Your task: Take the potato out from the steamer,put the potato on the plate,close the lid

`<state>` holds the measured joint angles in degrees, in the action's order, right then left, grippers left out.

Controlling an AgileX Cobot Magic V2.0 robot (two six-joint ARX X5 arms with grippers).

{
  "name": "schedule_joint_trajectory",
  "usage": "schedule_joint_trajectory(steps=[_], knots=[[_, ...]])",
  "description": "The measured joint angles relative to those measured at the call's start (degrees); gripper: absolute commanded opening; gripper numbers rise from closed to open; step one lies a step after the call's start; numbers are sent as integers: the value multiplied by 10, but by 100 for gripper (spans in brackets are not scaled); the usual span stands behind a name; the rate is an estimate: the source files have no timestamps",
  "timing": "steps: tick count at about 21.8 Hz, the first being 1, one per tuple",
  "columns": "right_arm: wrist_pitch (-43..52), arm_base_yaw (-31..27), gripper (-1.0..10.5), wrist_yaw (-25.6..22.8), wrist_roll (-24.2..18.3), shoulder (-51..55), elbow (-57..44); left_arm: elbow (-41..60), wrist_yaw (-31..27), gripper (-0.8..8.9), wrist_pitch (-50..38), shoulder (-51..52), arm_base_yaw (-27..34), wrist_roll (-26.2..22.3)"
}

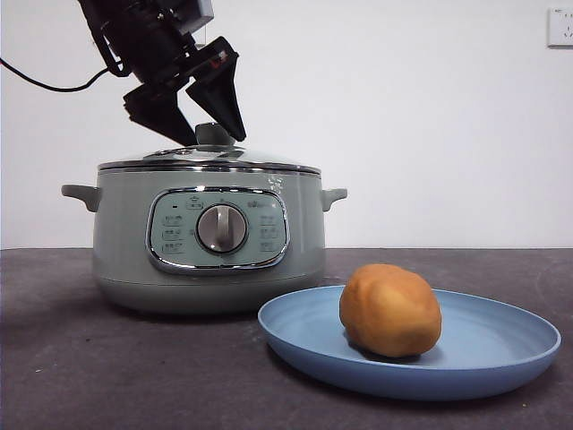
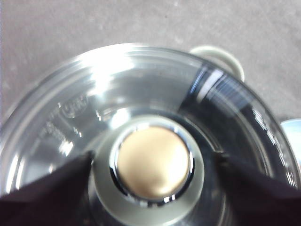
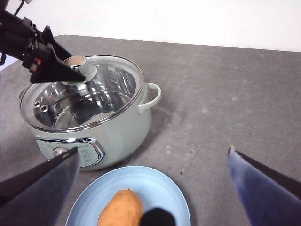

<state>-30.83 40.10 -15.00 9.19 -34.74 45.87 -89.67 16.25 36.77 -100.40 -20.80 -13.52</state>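
Observation:
The orange-brown potato [image 1: 390,309] lies on the light-blue plate [image 1: 501,349], to the right of the sage-green steamer [image 1: 125,242]. The glass lid [image 1: 215,159] sits on the steamer. My left gripper [image 1: 212,139] is open, its jaws on either side of the lid's knob [image 2: 153,162]. The left wrist view looks straight down on the lid [image 2: 141,84]. My right gripper [image 3: 153,149] is open and empty, above the plate [image 3: 160,188] and potato [image 3: 120,212]. The right wrist view also shows the steamer [image 3: 127,127], the lid [image 3: 108,89] and the left gripper [image 3: 61,70].
The things stand on a dark grey table [image 1: 54,376] in front of a white wall. A wall socket [image 1: 560,27] is at the top right. A black cable [image 1: 45,85] hangs from the left arm.

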Motion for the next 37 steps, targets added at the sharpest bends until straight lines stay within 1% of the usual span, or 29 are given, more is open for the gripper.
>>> schedule_joint_trajectory(steps=[6,13,17,21,25,26,27,28,30,31,33,34,35,36,37], knots=[[0,0,567,0,0,0,0,0,-1,543,2,10,0,2],[-14,0,567,0,0,0,0,-5,0,543,11,67,0,14],[-30,0,566,4,0,0,0,-5,0,542,40,108,0,25],[-43,0,564,47,1,0,0,-5,1,540,98,161,0,36],[-58,0,563,113,10,-4,0,-5,5,529,190,231,0,40],[-62,0,563,138,16,-6,0,-6,5,521,222,251,0,41],[-64,0,562,156,20,-8,0,-6,7,492,245,265,0,42],[-68,0,556,178,26,-11,0,-7,9,443,268,279,0,42],[-77,0,480,214,35,-15,0,-7,19,310,312,305,0,42],[-84,0,412,233,40,-17,0,-7,26,229,332,318,0,42],[-99,0,236,263,45,-22,0,-7,33,77,357,339,0,42],[-105,0,127,273,46,-24,0,-7,34,-1,364,347,-1,42],[-111,0,17,280,46,-26,0,-7,35,-13,369,355,-1,42],[-115,0,-22,282,47,-27,0,-7,35,-9,374,362,-2,42],[-117,0,-8,283,48,-29,0,-7,35,-9,376,367,-2,42]])
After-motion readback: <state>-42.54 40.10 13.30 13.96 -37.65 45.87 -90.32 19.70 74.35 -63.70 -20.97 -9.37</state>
